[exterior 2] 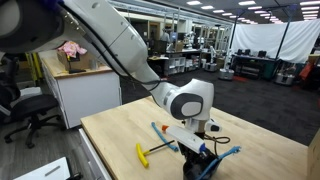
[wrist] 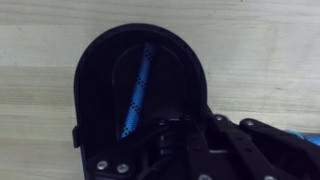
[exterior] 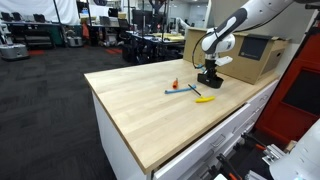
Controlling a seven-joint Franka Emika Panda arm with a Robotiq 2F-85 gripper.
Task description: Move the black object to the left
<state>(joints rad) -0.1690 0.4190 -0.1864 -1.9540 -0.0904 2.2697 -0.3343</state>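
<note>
Your fingers (exterior: 210,72) hang directly over the black object (exterior: 209,81), which sits on the tabletop (exterior: 140,115) near the cardboard box (exterior: 252,56); they blend into its dark body, so you cannot tell how far apart they stand or whether they grip it; in the wrist view a blue stick (wrist: 138,90) lies inside it; the blue tool (exterior: 182,91) and yellow item (exterior: 204,99) lie just beside it.

In an exterior view the white arm (exterior: 240,22) reaches down from the upper right, its claw (exterior: 209,72) at the black object (exterior: 209,81) on the light wooden table (exterior: 140,110). Left of it lie a thin blue tool (exterior: 182,91), a yellow item (exterior: 204,99) and a small orange piece (exterior: 174,83). A cardboard box (exterior: 262,58) stands behind.
</note>
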